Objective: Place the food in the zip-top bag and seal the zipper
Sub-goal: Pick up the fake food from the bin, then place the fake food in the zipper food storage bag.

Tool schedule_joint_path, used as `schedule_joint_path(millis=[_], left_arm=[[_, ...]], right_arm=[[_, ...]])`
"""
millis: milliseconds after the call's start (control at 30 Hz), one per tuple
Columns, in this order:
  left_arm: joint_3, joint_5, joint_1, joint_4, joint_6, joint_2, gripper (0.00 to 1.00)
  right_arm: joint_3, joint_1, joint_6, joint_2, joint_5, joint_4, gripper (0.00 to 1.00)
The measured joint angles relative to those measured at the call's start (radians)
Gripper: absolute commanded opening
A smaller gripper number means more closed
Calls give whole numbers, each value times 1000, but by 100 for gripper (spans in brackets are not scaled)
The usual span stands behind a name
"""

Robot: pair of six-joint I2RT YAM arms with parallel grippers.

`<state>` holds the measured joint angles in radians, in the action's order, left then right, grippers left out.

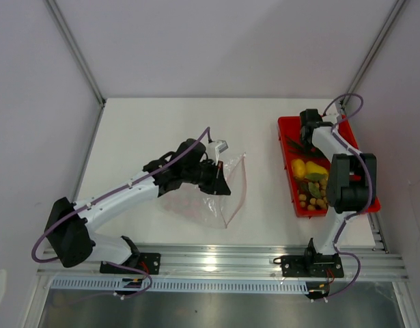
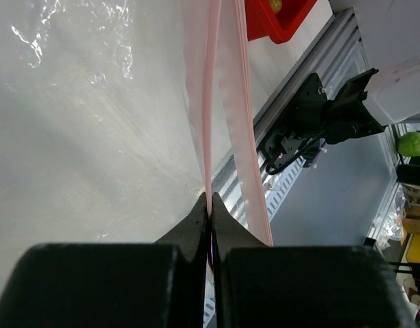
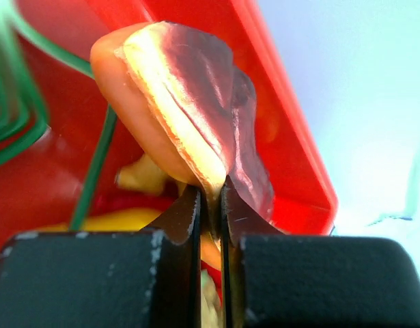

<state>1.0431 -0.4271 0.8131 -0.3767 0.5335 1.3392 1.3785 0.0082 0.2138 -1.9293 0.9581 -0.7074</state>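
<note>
From above, the left arm [image 1: 128,193] is lying across the tabletop [image 1: 162,130] toward the middle. The clear bag [image 1: 210,205] is sitting crumpled under and beside its wrist, with the zipper [image 1: 235,191] running down the bag's right edge. That view is not showing how the left jaws stand. The left wrist camera is showing them pressed together on the zipper [image 2: 211,102], with the pink strip rising straight from between the tips and clear film spreading to the left. A corner of the red tray [image 2: 264,24] is peeking in beyond.

Farther right, the overhead view is showing the tray [image 1: 285,133] sitting near the tabletop's right edge, holding yellow peppers [image 1: 306,168] and a grape bunch [image 1: 311,199]. The right arm [image 1: 350,181] is bending over the tray, covering its near right part and hiding whatever is at the far end. The right wrist camera is filling that in. The right jaws are clamped on the lower edge of the melon slice [image 3: 175,109], which is standing tilted beside the tray's wall. Green onion stalks [image 3: 93,171] are showing blurred on the left.
</note>
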Motion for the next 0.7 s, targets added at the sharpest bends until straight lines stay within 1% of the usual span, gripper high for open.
schedule_joint_path(millis=[167, 300, 400, 467, 567, 633, 700], left_arm=[[53, -9, 0, -35, 0, 17, 1], [98, -29, 0, -53, 16, 38, 1], [130, -49, -1, -57, 35, 60, 0], [147, -59, -1, -56, 47, 74, 0], [180, -81, -2, -60, 66, 98, 0], [208, -96, -3, -66, 74, 115, 1], [238, -110, -3, -67, 83, 134, 1]], right_arm=[[4, 70, 16, 218, -7, -49, 0], [7, 76, 32, 414, -109, -65, 0], [6, 74, 58, 591, -261, -54, 0], [1, 75, 84, 727, -401, -19, 0], [-28, 79, 152, 921, -617, 71, 0], [-57, 85, 223, 1027, -768, 153, 0], [-98, 90, 298, 1101, -889, 241, 0]])
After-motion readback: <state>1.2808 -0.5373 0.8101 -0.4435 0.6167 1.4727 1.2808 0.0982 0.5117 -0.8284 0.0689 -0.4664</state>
